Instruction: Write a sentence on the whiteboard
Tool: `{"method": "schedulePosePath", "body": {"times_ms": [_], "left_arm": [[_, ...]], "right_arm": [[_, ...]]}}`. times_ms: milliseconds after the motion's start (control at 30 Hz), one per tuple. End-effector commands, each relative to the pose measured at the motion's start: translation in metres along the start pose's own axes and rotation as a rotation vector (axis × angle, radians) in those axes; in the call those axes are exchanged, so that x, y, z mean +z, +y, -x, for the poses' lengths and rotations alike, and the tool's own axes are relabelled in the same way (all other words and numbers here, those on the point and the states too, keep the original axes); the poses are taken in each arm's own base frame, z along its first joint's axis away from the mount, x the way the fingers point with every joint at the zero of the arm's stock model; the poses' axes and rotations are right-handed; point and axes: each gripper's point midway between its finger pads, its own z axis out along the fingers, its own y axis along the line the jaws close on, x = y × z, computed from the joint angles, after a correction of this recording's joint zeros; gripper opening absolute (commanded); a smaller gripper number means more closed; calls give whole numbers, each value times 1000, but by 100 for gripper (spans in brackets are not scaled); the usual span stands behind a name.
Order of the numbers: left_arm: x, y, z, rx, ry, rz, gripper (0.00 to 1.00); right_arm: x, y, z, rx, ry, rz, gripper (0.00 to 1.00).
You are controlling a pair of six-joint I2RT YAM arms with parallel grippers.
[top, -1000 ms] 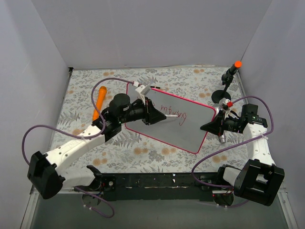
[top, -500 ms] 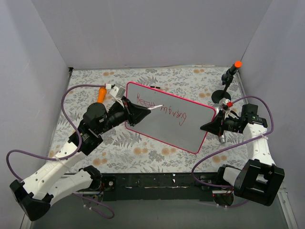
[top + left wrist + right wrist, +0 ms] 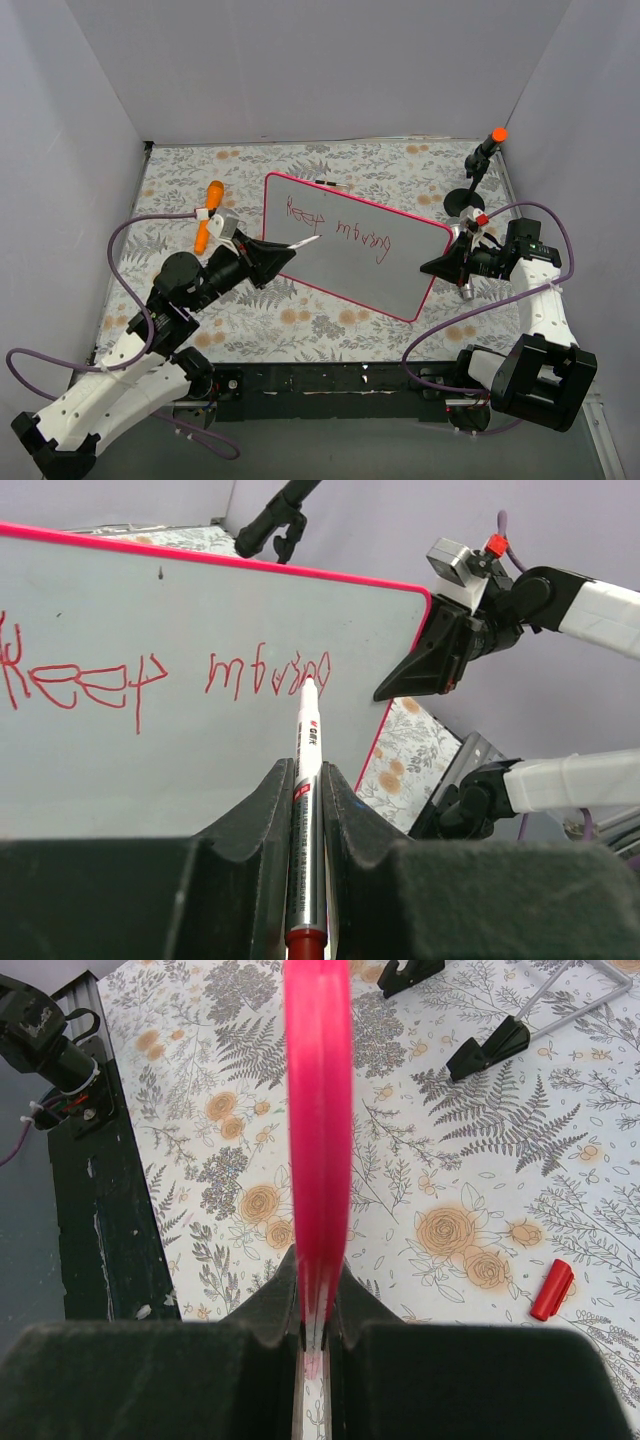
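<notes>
Floral surface (image 3: 300,322) beneath both arms; left gripper (image 3: 300,775) clamped tight on a marker (image 3: 305,815), tip by the red sentence (image 3: 345,228); right gripper (image 3: 318,1300) pinches the frame of the whiteboard (image 3: 350,278), mid-surface toward the right edge.

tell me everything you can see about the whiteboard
The large glossy white rectangular whiteboard has a thin pink-red rounded frame. It appears propped at a tilt on the floral table cover. Red handwriting reads roughly "Keep moving". The right end effector is shut on its short right-hand edge; the silver marker in the left end effector points its tip at the last word.
</notes>
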Motion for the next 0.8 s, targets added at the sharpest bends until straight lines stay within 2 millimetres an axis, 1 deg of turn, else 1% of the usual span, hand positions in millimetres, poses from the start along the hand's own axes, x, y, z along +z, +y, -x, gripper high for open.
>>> {"method": "schedulePosePath", "body": {"times_ms": [0,67,233,300,333,400,467,500,533,633,700,733,767], "left_arm": [[-5,12,5,18,-40,60,0],[-6,11,7,15,-46,59,0],[-7,8,1,-12,-38,40,0],[-9,6,1,-37,-49,29,0],[-11,6,-2,-45,-49,27,0],[-14,3,0,-67,-66,15,0],[-18,4,-4,-82,-71,12,0],[-21,2,-2,-87,-85,4,0],[-22,4,-7,-104,-81,7,0],[-25,4,-10,-135,-90,0,0],[-25,7,-20,-153,-75,4,0],[-26,6,-22,-166,-72,-4,0],[-26,4,-20,-166,-91,-20,0]], "right_arm": [[-2,-15,-13,-105,73,-43,1],[-2,-15,-13,-108,74,-43,1],[-3,-14,-12,-117,73,-44,1],[-3,-13,-11,-120,70,-43,1],[-3,-12,-12,-119,71,-42,1],[-3,-13,-11,-122,70,-43,1],[-3,-12,-10,-125,68,-43,1],[-3,-12,-10,-125,69,-42,1],[-3,-12,-10,-126,68,-43,1],[-3,-11,-10,-125,69,-42,1],[-3,-11,-10,-125,68,-39,1],[-3,-12,-10,-125,69,-42,1],[-3,-12,-10,-122,68,-41,1]]}}
